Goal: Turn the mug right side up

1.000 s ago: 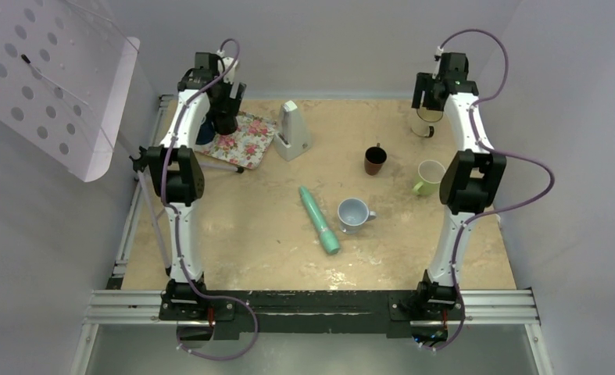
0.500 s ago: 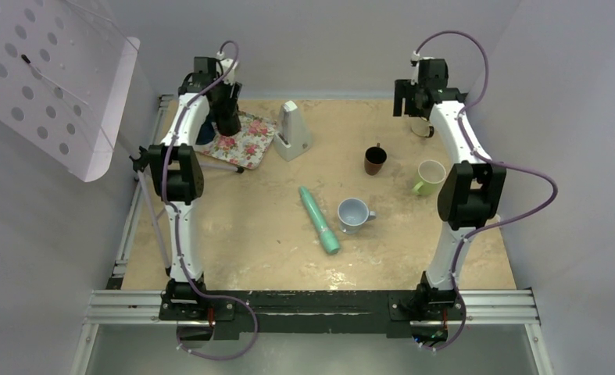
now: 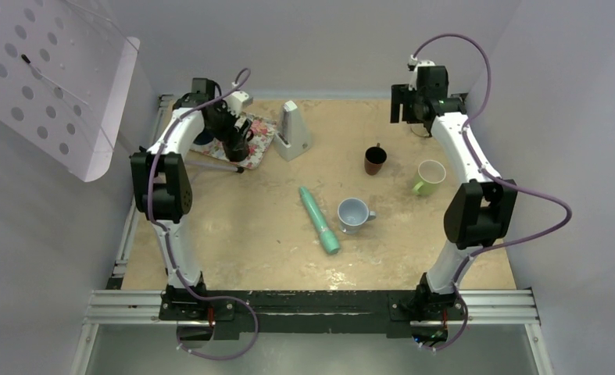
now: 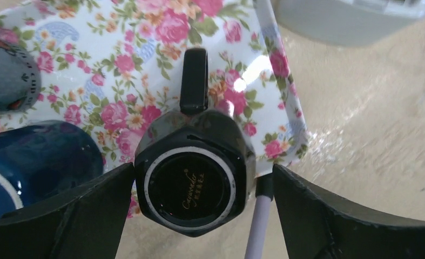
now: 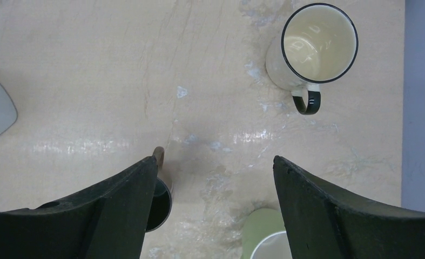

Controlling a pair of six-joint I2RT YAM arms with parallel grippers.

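Your left end effector [image 4: 203, 170] is spread, its fingers close on either side of the black mug [image 4: 194, 189], which sits base-up on the floral tray [image 4: 145, 65], handle pointing ahead. Your right end effector [image 5: 215, 162] is spread and grips nothing above the tabletop [image 5: 91, 81]; an upright cream mug [image 5: 318, 46] stands ahead to its right

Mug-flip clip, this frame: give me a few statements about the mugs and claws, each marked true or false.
1. The black mug sits base-up on the floral tray. True.
2. The left claw is shut on the black mug. False: its jaws stand open on either side of it.
3. The cream mug stands with its opening up. True.
4. The right claw holds the green mug. False: it is open and empty.
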